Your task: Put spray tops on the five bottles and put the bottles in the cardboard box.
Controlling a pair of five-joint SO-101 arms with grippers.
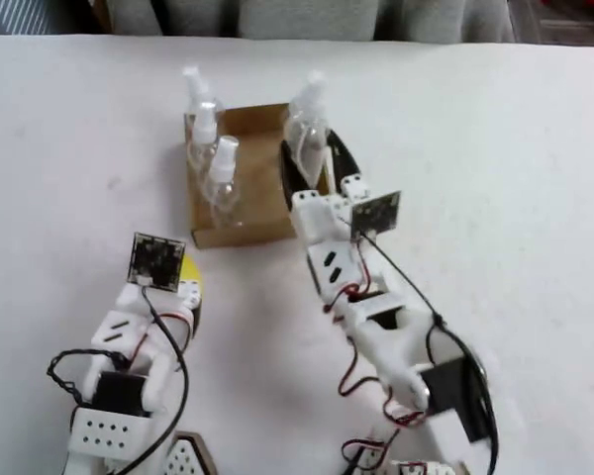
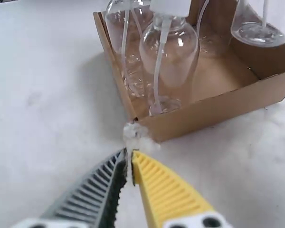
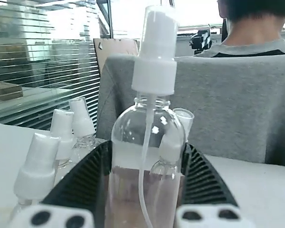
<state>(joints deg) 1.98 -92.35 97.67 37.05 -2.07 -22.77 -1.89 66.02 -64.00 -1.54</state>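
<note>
Right wrist view: clear plastic bottle w/ white spray top [image 3: 143,128] sits clamped between the black fingers of the right gripper [image 3: 145,156], jaws narrowed onto its body, top already fitted. High view puts it over the side of the shallow brown cardboard box [image 1: 262,213] nearer the right arm; can't tell if its base touches the box floor. Three more capped clear bottles [image 1: 208,139] stand in a row along the box's far side, and a fifth capped bottle [image 3: 183,123] shows just behind the held one, prob. also in the box.

Left gripper [image 2: 129,166], grey and yellow fingers pinched together w/ nothing between, sits low over the table just off a box corner, near a small white scrap [image 2: 135,133].

Step in hand, by my read: boxing the last bottle. Next move needs a straight lowering till the base seats, then jaws opened and lifted clear w/o clipping the neighbour behind; bottles are light and tall, so they tip easily.

Surface is a plain white table [image 1: 495,148]. Beyond it, a grey fabric seat back [image 3: 256,104] and window blinds [image 3: 38,71].
</note>
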